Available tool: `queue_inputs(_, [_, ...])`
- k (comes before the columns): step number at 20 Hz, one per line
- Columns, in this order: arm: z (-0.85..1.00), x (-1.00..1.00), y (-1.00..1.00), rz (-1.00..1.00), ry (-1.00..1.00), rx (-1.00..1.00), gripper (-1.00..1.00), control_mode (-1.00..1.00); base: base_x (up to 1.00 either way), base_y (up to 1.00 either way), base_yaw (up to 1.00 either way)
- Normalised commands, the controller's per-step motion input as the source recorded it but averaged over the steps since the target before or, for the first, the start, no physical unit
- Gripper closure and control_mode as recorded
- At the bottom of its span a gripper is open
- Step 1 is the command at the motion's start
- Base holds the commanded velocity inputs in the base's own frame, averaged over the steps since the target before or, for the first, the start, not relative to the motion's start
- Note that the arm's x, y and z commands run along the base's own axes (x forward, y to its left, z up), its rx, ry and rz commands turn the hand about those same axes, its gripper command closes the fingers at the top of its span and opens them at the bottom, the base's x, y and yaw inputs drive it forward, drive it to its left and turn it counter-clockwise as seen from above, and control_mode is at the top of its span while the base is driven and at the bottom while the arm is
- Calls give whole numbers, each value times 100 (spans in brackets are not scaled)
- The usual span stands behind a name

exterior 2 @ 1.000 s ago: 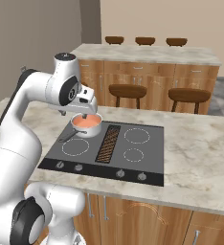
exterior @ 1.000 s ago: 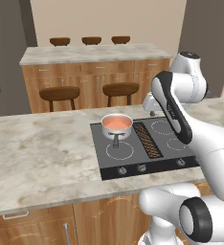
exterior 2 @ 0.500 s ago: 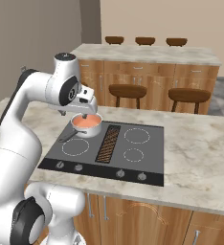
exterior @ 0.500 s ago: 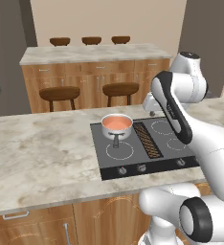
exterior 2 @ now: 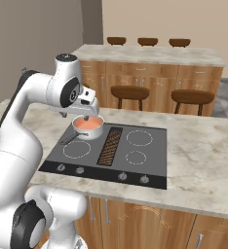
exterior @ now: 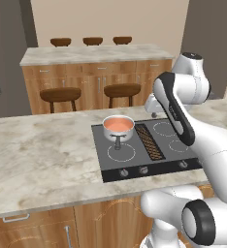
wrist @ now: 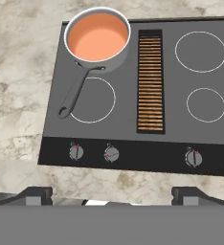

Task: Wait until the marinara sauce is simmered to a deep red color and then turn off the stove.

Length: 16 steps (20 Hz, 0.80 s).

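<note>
Left base view: the saucepan (exterior: 118, 128) sits on the stove (exterior: 149, 148), on its rear left burner; the marinara sauce (exterior: 118, 124) inside looks pale orange-pink, so this is likely the waiting step

Right base view: the gripper (exterior 2: 88, 115) hangs clear of the saucepan

Hand view: jaws wide, empty; next move probably calls for reaching a front knob (wrist: 112, 154), once red

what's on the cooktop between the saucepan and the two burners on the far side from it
In the hand view, the brown grill strip lies between the saucepan and the two bare burners on the stove. Nothing else sits there.
</note>
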Motion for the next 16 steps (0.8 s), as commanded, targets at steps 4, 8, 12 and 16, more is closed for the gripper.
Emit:
queue_inputs(4, [0, 0, 0, 0, 0, 0, -100, -100, 0, 0, 0])
queue_inputs(8, [0, 0, 0, 0, 0, 0, -100, -100, 0, 0, 0])
queue_inputs(12, [0, 0, 0, 0, 0, 0, -100, -100, 0, 0, 0])
queue_inputs(16, [0, 0, 0, 0, 0, 0, -100, -100, 0, 0, 0])
